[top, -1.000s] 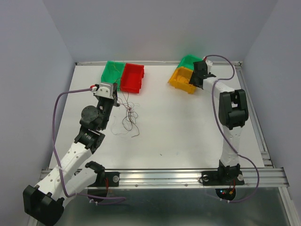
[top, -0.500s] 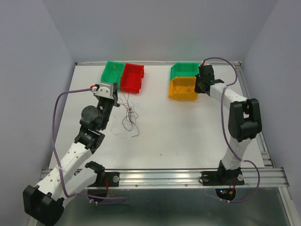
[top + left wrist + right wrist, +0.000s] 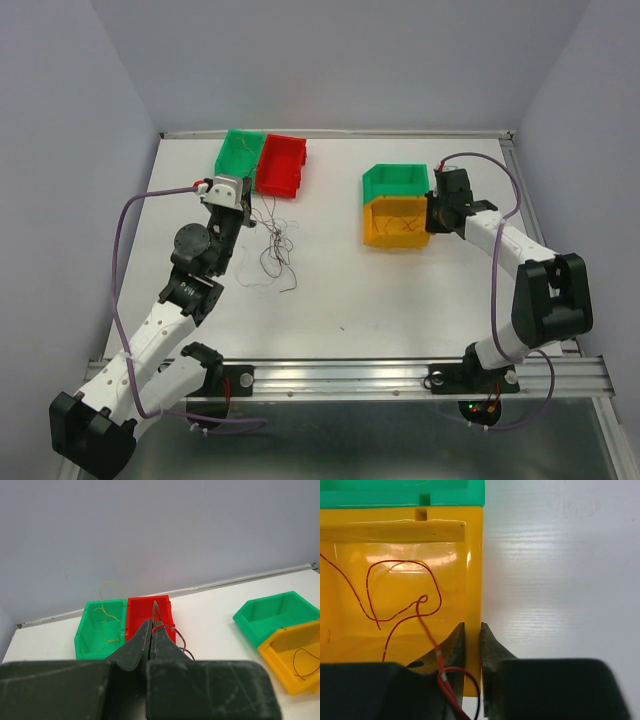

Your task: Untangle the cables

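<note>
Here my left claw [image 3: 151, 626] is closed tight on one dark red strand of the cables [image 3: 276, 248]. The hair-thin, curly tangle lies on the white worktop [image 3: 400, 300], its long axis running from that claw toward the near edge. My right claw [image 3: 472, 632] pinches the glossy plastic side wall of the yellow bin [image 3: 395, 540].

Thin curly cables [image 3: 275, 246] (loosely tangled)
</note>
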`<action>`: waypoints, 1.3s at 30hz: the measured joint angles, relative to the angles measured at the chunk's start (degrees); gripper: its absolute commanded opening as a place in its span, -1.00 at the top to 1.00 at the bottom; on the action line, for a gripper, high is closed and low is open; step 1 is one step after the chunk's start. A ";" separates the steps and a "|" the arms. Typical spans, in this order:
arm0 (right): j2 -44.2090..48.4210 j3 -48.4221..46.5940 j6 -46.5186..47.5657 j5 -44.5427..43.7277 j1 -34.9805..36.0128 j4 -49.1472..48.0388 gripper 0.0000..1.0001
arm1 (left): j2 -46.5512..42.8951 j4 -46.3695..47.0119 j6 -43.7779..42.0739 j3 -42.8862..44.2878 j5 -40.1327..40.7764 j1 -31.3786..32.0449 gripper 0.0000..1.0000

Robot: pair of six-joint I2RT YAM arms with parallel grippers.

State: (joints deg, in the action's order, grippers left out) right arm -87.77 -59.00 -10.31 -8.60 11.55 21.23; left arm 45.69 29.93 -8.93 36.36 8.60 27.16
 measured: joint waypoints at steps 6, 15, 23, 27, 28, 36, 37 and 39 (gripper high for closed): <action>-0.13 0.83 -0.15 -0.61 0.50 2.05 -0.27 | 0.00 -0.02 0.04 0.00 -0.17 0.00 0.97; 1.40 0.83 -0.52 -0.39 1.38 2.40 -0.96 | -0.02 -0.07 0.07 0.00 -0.39 0.00 0.97; 10.75 0.83 -1.44 -0.52 5.79 2.05 -0.96 | -0.02 -0.24 0.07 0.00 -0.63 0.00 0.97; 12.28 0.83 -3.48 -3.82 6.25 3.02 -0.95 | -0.07 -0.24 0.09 0.00 -0.68 0.00 0.97; 12.55 0.85 -4.37 -5.55 6.29 4.09 -0.94 | -0.09 -0.26 0.09 0.00 -0.70 0.00 0.97; 19.02 4.39 -8.79 -10.84 6.54 9.55 -0.57 | -0.13 -0.35 0.26 0.00 -1.09 0.00 0.97; 20.09 4.39 -9.25 -11.56 6.54 9.81 -0.57 | -0.15 -0.42 0.28 0.00 -1.09 0.00 0.97; 21.49 4.39 -10.29 -12.81 6.56 9.84 -0.57 | -0.20 -0.52 0.31 0.00 -1.09 0.00 0.97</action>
State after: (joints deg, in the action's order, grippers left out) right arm -66.28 -54.61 -20.60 -21.41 18.11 31.07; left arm 45.50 29.41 -8.62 36.36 7.51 27.16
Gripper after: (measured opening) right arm 0.789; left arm 0.037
